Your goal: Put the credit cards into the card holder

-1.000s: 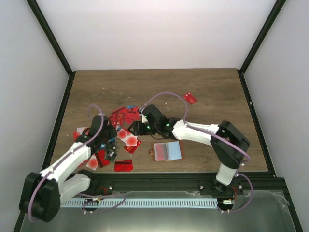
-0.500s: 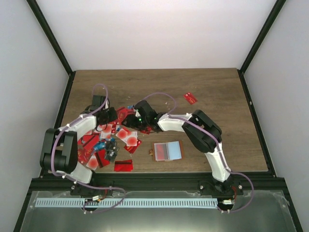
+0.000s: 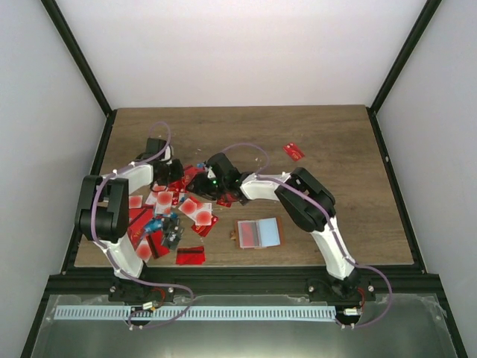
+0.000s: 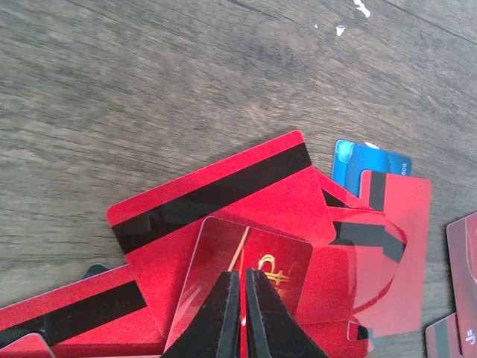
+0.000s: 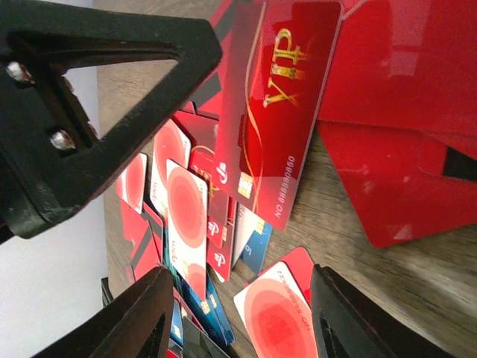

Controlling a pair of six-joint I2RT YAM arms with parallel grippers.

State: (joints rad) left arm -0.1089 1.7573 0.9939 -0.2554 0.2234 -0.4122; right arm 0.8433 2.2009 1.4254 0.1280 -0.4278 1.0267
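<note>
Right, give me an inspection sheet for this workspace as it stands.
Surface: wooden table, brown planks.
Job's things: credit cards heaped left of centre; lone red card apart at the far right; card holder lying open near the front, a red card seen in it.
Clutter: nothing seen.
Hands: left hand shut on a red gold-lettered card at the heap; right hand open over the heap.
Cables: purple cables loop along both arms.
Surroundings: white walls, black frame posts.
</note>
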